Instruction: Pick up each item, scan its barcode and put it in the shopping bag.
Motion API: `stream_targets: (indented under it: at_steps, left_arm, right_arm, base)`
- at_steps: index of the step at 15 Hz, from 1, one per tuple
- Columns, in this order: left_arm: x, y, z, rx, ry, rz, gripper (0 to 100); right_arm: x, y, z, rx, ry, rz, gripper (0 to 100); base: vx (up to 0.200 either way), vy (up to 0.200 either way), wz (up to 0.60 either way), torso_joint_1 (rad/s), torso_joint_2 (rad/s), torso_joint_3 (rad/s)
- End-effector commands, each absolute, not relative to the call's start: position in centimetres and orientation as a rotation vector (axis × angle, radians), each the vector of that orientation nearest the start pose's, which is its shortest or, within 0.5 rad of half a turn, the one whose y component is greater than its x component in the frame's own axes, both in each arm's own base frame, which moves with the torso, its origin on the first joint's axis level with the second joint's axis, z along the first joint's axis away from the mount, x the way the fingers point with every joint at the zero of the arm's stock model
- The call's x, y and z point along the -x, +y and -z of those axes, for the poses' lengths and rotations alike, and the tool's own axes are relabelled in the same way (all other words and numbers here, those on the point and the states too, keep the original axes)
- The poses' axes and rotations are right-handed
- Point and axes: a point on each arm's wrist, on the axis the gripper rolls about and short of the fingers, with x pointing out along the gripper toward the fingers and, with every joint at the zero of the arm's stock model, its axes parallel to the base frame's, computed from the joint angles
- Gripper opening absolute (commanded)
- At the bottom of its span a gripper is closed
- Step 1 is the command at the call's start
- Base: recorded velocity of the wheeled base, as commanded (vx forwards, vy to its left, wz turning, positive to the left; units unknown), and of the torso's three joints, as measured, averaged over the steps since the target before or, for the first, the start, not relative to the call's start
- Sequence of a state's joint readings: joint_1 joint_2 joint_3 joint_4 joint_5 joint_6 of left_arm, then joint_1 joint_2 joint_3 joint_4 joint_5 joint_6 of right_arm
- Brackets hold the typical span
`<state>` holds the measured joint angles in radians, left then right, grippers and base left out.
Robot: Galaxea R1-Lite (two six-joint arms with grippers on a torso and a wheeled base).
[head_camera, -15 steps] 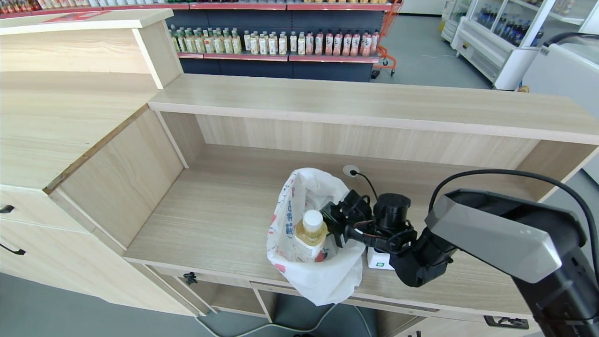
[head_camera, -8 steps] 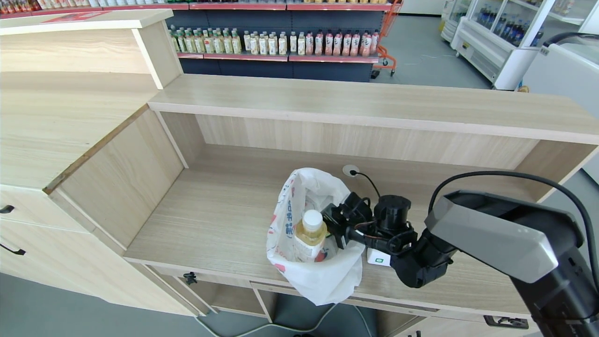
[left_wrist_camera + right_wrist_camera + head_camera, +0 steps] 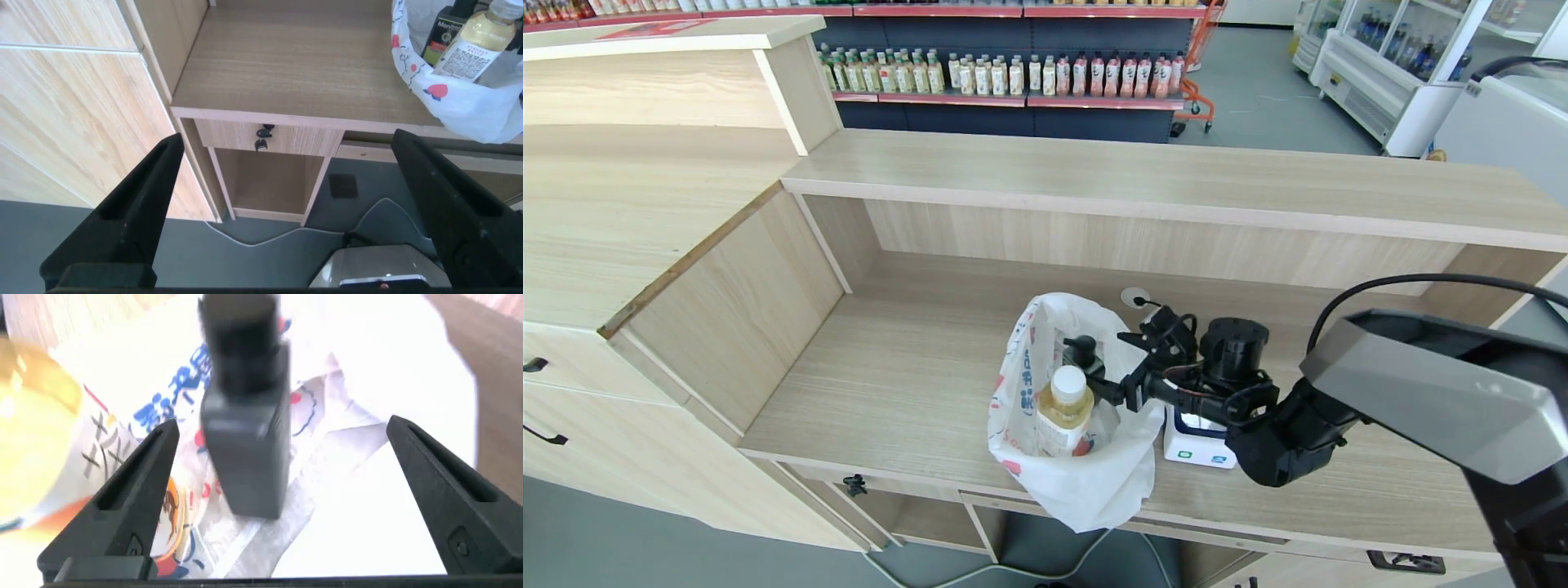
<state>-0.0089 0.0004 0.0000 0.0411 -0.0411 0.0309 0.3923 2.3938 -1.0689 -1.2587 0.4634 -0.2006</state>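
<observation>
A white shopping bag (image 3: pixel 1072 478) stands at the counter's front edge. Inside it are a yellow drink bottle with a white cap (image 3: pixel 1063 406) and a black pump bottle (image 3: pixel 1081 353), both upright. My right gripper (image 3: pixel 1129 369) hovers at the bag's right rim, open, nothing held. In the right wrist view the pump head (image 3: pixel 243 416) stands just ahead of the spread fingers (image 3: pixel 139 490), with the bag (image 3: pixel 368 490) behind. My left gripper (image 3: pixel 286 147) hangs open, high in front of the counter, left of the bag (image 3: pixel 458 94).
A small white scanner box (image 3: pixel 1199 445) sits on the counter (image 3: pixel 898 384) right of the bag, under my right wrist. A cable runs to a grommet (image 3: pixel 1134 296) behind. A raised ledge (image 3: pixel 1143 184) walls the back, a side panel (image 3: pixel 735 318) the left. A drawer lock (image 3: pixel 263 137) is below.
My right gripper has drawn back up and to the right out of the bag. The black pump bottle's top now shows in the bag, and more of the scanner box is uncovered.
</observation>
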Motion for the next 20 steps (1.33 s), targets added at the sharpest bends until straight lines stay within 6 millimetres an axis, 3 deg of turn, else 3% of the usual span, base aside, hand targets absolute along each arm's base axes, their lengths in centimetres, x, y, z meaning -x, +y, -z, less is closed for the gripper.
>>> stream_targets:
  at_steps: [1,3,5,7,9,11,13,15,20]
  left_arm:
    - [2.3,-0.1,-7.1,-0.030,0.041,0.051,100]
    - [2.3,-0.1,-7.1,-0.030,0.041,0.051,100]
    - [2.3,-0.1,-7.1,-0.030,0.041,0.051,100]
    - [2.3,-0.1,-7.1,-0.030,0.041,0.051,100]
    - [2.3,-0.1,-7.1,-0.030,0.041,0.051,100]
    - [2.3,-0.1,-7.1,-0.030,0.041,0.051,100]
    - [2.3,-0.1,-7.1,-0.030,0.041,0.051,100]
    - [2.3,-0.1,-7.1,-0.030,0.041,0.051,100]
    - [2.3,-0.1,-7.1,-0.030,0.041,0.051,100]
  right_arm:
    - [-38.0,15.8,-10.2,0.105,-0.075,-0.844,100]
    - [-35.3,14.0,-13.6,0.053,-0.077,-0.840,100]
    - [-32.5,12.6,-15.6,0.039,-0.069,-0.829,100]
    - [-26.9,9.4,-18.1,0.027,-0.076,-0.786,100]
    - [-23.3,7.3,-19.3,0.011,-0.070,-0.744,100]
    - [-18.8,5.0,-20.1,0.009,-0.001,-0.575,100]
    - [-15.7,4.0,-19.2,0.009,0.068,-0.433,100]
    - [-11.4,2.8,-16.4,0.031,0.145,-0.280,100]
    - [-4.2,0.7,-12.9,0.033,0.119,-0.178,100]
  base:
    - [0.000,0.000,0.00,0.000,0.00,0.000]
    - [0.000,0.000,0.00,0.000,0.00,0.000]
    - [0.000,0.000,0.00,0.000,0.00,0.000]
    - [0.000,0.000,0.00,0.000,0.00,0.000]
    - [0.000,0.000,0.00,0.000,0.00,0.000]
    - [0.000,0.000,0.00,0.000,0.00,0.000]
    - [0.000,0.000,0.00,0.000,0.00,0.000]
    - [0.000,0.000,0.00,0.000,0.00,0.000]
    - [0.000,0.000,0.00,0.000,0.00,0.000]
